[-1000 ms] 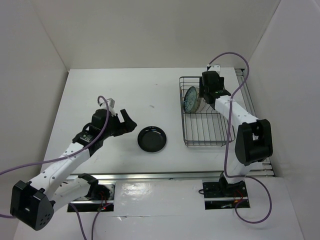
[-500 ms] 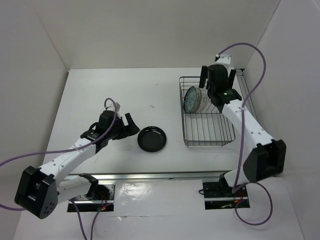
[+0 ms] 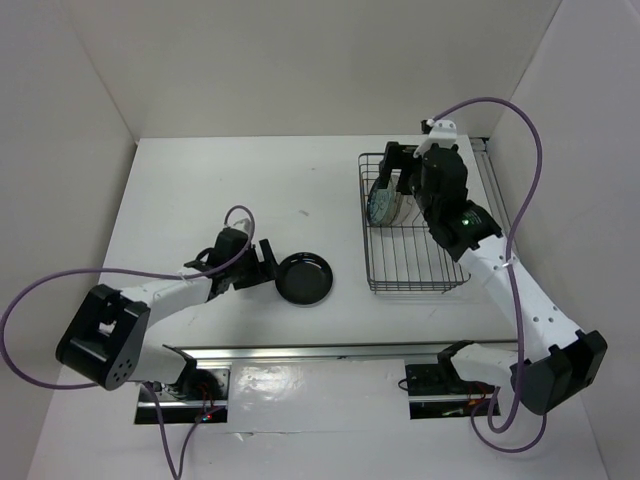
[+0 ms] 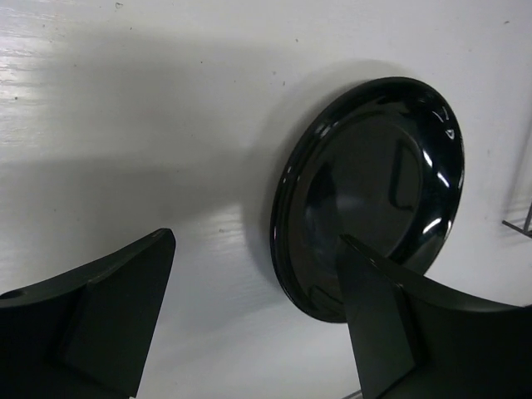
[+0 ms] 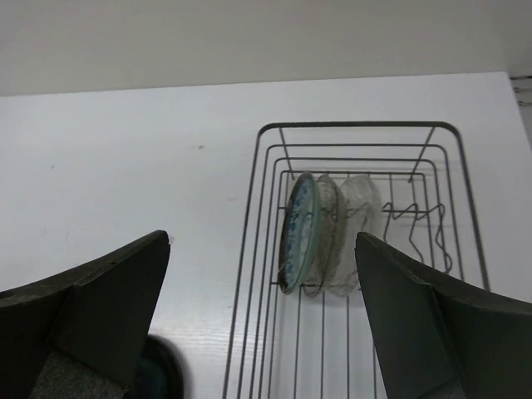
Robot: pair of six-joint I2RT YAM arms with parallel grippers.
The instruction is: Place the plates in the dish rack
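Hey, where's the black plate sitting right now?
In the top view the black plate lies flat on the table, left of the dish rack. The open left pincer is right at its left edge.

Your left arm [image 3: 160,293] is stretched out low over the table, and the left gripper [image 4: 256,241] has its jaws spread wide with nothing pinched. Your right arm [image 3: 505,272] reaches far forward, and the right gripper [image 5: 262,237] gapes wide too.

Ltg: bright, even, overhead. Soft shadows on table [image 4: 125,50]. Glare spots on black plate [image 4: 374,191]. Wrist-cam fg sl. blurred.
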